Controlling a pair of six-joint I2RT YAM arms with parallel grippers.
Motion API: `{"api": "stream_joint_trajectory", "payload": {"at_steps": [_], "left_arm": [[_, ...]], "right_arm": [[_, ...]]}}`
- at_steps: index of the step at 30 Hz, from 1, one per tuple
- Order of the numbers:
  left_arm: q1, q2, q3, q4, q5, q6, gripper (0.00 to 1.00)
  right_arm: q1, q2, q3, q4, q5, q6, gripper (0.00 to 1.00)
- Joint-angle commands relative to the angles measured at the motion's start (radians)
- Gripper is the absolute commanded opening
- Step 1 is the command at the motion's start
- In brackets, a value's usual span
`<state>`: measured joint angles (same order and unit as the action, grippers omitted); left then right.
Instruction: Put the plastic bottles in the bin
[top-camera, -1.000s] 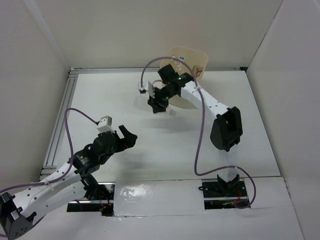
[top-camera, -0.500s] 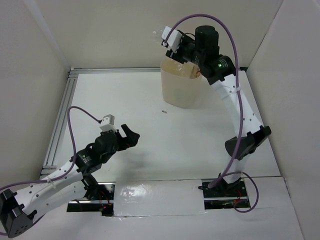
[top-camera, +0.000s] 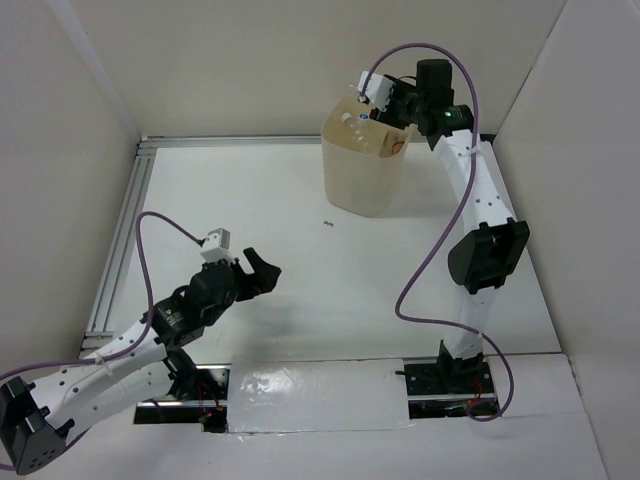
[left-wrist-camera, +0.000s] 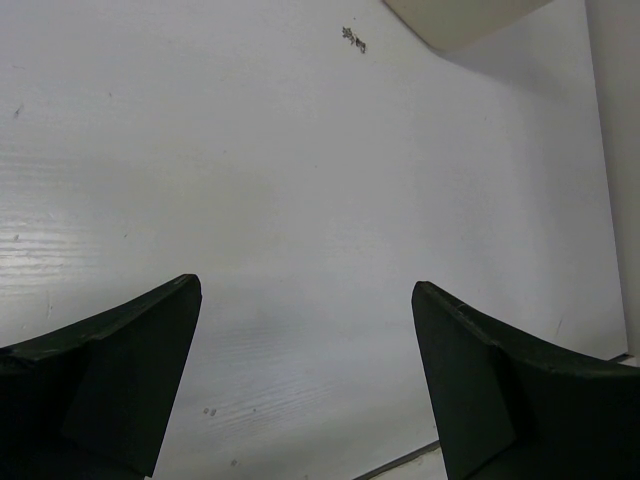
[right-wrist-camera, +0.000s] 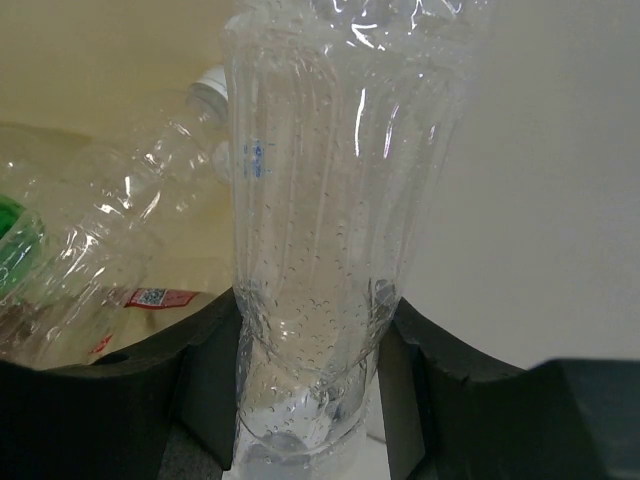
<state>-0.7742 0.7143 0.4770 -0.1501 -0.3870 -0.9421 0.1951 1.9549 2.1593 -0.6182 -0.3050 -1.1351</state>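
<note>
My right gripper (top-camera: 385, 108) is shut on a clear crinkled plastic bottle (right-wrist-camera: 310, 230) and holds it above the mouth of the cream-beige bin (top-camera: 360, 178) at the back of the table. In the right wrist view the bin's inside (right-wrist-camera: 100, 60) holds another clear bottle with a white cap (right-wrist-camera: 130, 200), a green bottle (right-wrist-camera: 10, 240) and a red-white label (right-wrist-camera: 150, 297). My left gripper (top-camera: 262, 272) is open and empty over the bare white table (left-wrist-camera: 300, 200), near the front left. The bin's lower corner (left-wrist-camera: 460, 20) shows in the left wrist view.
A small dark mark (top-camera: 328, 223) lies on the table in front of the bin. An aluminium rail (top-camera: 120, 240) runs along the left edge. Beige walls close in the left, back and right sides.
My right arm has carried the clear bottle up from left of the bin, swung high, and now holds it over the bin's mouth. The left arm has barely moved.
</note>
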Motion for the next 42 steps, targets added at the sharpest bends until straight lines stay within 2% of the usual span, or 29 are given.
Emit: {"api": "stream_joint_trajectory", "payload": {"at_steps": [1,5,7,8,11,12,21,24,25,27,28,30,31,32,33,36,42], "left_arm": [[-0.004,-0.024,-0.008,0.032,-0.009,0.009,0.99],[-0.004,-0.033,-0.008,0.023,-0.009,0.009,0.99],[-0.004,-0.033,-0.008,0.023,-0.009,0.009,0.99],[-0.004,-0.033,-0.008,0.014,-0.009,0.009,0.99],[-0.004,-0.044,-0.017,0.014,-0.009,0.009,0.99],[-0.004,-0.044,-0.017,0.014,-0.018,0.009,0.99],[-0.004,-0.033,-0.006,0.044,0.000,0.031,0.99],[-0.004,-0.021,0.015,0.066,0.022,0.077,0.99],[-0.004,-0.021,0.024,0.075,0.031,0.122,0.99],[-0.004,-0.021,0.035,0.095,0.057,0.169,0.99],[-0.004,-0.021,0.044,0.116,0.072,0.216,0.99],[-0.004,-0.012,0.067,0.129,0.086,0.259,0.99],[-0.004,-0.001,0.078,0.129,0.086,0.296,0.99],[-0.004,-0.001,0.103,0.118,0.097,0.314,0.99],[-0.004,0.013,0.115,0.118,0.097,0.331,0.99],[-0.004,0.037,0.150,0.081,0.111,0.367,0.99],[0.006,0.056,0.170,0.027,0.131,0.385,0.99]], "right_arm": [[-0.008,0.021,0.013,0.025,-0.094,-0.113,0.48],[-0.008,0.030,0.002,-0.066,-0.164,-0.256,0.60],[0.004,0.021,-0.024,-0.077,-0.145,-0.290,0.66],[0.018,0.021,-0.024,-0.077,-0.131,-0.299,0.73],[0.018,0.012,-0.042,-0.066,-0.121,-0.299,0.87],[0.018,0.003,-0.042,-0.066,-0.112,-0.299,1.00],[0.018,-0.099,-0.006,-0.126,-0.149,-0.249,1.00],[0.018,-0.201,-0.016,-0.069,-0.174,-0.016,1.00],[0.018,-0.264,-0.030,-0.040,-0.155,0.215,1.00],[-0.003,-0.329,-0.117,0.000,-0.143,0.456,1.00],[-0.012,-0.399,-0.168,0.000,-0.106,0.664,1.00],[-0.028,-0.491,-0.416,0.009,-0.060,0.841,1.00],[-0.037,-0.546,-0.515,0.009,-0.060,0.903,1.00],[-0.074,-0.673,-0.617,0.049,-0.045,0.940,1.00],[-0.097,-0.735,-0.791,0.049,-0.019,0.987,1.00],[-0.135,-0.924,-0.980,0.017,0.067,1.047,1.00],[-0.194,-1.158,-1.130,-0.038,0.124,1.088,1.00]]}}
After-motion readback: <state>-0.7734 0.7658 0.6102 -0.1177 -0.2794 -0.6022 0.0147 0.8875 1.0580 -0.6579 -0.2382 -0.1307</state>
